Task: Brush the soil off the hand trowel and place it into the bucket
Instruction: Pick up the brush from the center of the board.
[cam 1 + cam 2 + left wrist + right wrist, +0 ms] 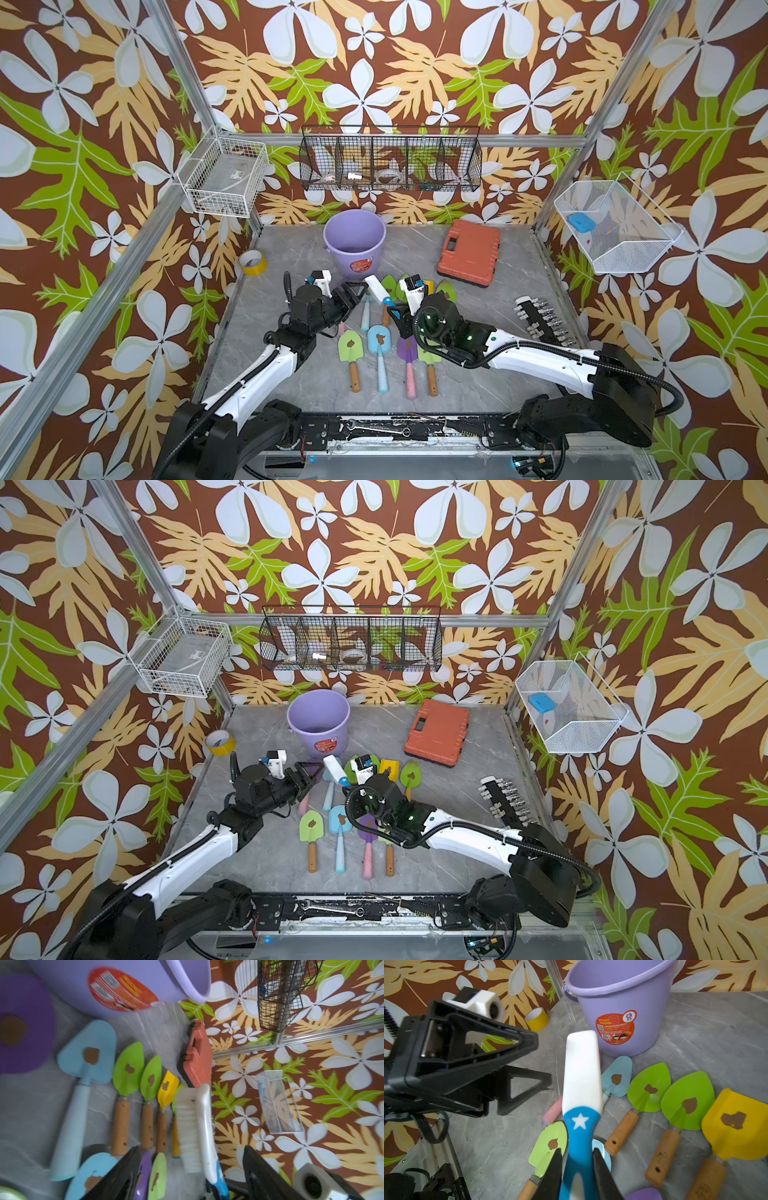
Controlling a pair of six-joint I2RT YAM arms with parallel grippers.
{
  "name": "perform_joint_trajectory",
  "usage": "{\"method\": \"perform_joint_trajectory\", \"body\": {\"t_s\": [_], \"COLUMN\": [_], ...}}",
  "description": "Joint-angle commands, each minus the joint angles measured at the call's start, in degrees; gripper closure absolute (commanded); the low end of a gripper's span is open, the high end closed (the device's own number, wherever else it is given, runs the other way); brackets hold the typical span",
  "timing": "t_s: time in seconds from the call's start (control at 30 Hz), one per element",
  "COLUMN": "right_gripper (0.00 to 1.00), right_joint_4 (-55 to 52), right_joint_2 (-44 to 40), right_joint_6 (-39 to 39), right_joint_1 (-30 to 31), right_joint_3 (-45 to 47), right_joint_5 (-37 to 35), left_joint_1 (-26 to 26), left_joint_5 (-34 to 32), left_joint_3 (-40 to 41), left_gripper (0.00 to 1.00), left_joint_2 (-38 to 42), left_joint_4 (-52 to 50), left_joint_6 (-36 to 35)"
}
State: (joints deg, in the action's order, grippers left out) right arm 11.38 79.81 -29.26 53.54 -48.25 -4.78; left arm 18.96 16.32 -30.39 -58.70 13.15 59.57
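The lilac bucket [354, 241] [623, 1001] stands at the back of the table. Several hand trowels [350, 347] lie in front of it, each blade bearing a brown soil clump [689, 1105]. My right gripper [577, 1151] is shut on the blue handle of a white brush [581, 1068], held over the trowels with its head toward the bucket. Just left of the brush, my left gripper [361, 295] [191, 1149] is open and holds nothing. Below it is a pink-handled trowel [553, 1109]. Its purple blade [20, 1022], blurred in the left wrist view, carries soil.
An orange-red tool case [469, 253] lies at the back right. A yellow tape roll [252, 262] sits at the left edge and a socket rail [540, 320] at the right. Wire baskets [390, 158] hang on the walls. A wrench [378, 428] lies on the front rail.
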Motion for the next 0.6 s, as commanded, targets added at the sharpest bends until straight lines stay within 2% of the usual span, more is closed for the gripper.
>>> {"method": "perform_joint_trajectory", "body": {"t_s": [0.0,0.07,0.13,0.57], "right_gripper": [1.0,1.0,1.0,1.0], "right_joint_4": [-3.5,-3.0,-1.4,2.1], "right_joint_2": [-0.5,-0.7,-0.5,2.3], "right_joint_6": [1.2,0.9,0.3,-0.4], "right_joint_1": [0.0,0.0,0.0,0.0], "right_joint_3": [-1.1,-0.5,0.4,0.3], "right_joint_5": [-4.1,-5.8,-6.8,-5.5], "left_joint_1": [0.0,0.1,0.1,1.9], "left_joint_5": [-16.3,-21.7,-23.3,-27.4], "left_joint_3": [-0.6,0.7,2.0,-2.1], "left_gripper": [0.37,0.44,0.46,0.43], "left_joint_2": [4.3,7.1,8.2,-9.2], "left_joint_4": [-17.1,-19.5,-19.2,-18.5], "left_joint_6": [-13.9,-15.6,-16.1,-20.6]}}
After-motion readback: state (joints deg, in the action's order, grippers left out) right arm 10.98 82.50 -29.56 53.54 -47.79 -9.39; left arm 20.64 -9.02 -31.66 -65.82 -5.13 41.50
